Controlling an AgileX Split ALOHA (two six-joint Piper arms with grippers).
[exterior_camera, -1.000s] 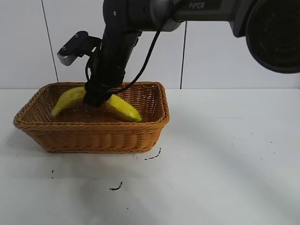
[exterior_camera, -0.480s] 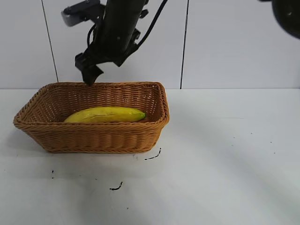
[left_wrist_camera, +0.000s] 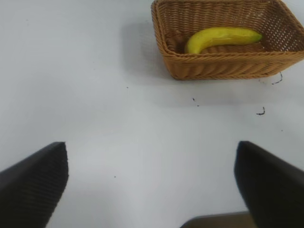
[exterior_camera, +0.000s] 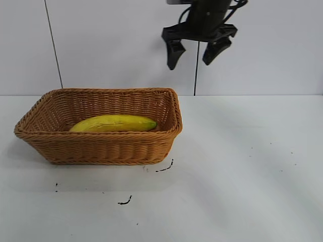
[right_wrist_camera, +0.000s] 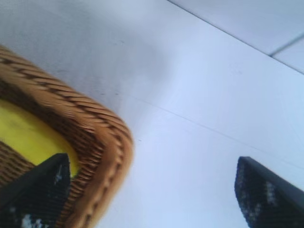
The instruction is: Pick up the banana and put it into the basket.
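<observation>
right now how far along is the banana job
Done: the banana lies flat inside the basket. In hand: nothing; the right tool hangs open and empty above the basket's far right corner. The left tool is open over bare table, parked. Left: nothing visible except perhaps parking the right arm.

level exterior, two wrist views, shared basket (exterior_camera: 101,146)

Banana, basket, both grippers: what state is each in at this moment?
banana: lying flat inside the basket, not held.
basket: upright on the table, holding the banana.
right gripper: open, empty, above the basket's right end.
left gripper: open, empty, away from the basket.
</observation>
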